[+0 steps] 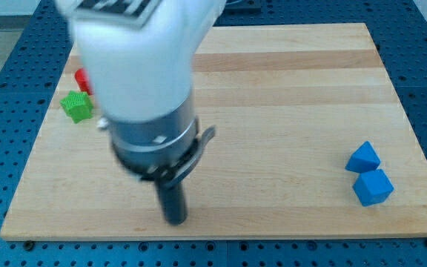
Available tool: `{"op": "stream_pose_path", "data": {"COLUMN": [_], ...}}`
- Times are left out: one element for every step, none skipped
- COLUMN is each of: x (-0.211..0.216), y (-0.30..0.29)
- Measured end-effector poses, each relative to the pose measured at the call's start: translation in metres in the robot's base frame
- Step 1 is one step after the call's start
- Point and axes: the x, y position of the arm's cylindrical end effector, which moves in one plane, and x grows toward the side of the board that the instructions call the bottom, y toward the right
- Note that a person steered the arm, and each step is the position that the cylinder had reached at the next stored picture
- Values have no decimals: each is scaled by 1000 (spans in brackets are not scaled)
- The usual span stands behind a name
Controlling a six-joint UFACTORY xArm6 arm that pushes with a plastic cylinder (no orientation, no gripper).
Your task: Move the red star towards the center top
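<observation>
Near the view's bottom, left of centre, my tip [174, 219] rests on the table [288, 96]. No gripper fitted. Red star hidden, position unknown. Green star [76, 106] and red block [82, 78] upper left; two blue blocks [363, 157] [373, 188] far right.

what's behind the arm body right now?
Only a red block's edge and the green star show beside the arm. The red star isn't visible, likely covered. My tip touches nothing.
</observation>
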Motion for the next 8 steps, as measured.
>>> {"op": "stream_pose_path", "data": {"x": [-9, -71, -86, -103, -105, -142, -194, -247], "y": [-75, -111, -95, -72, -61, -34, -12, 7]}}
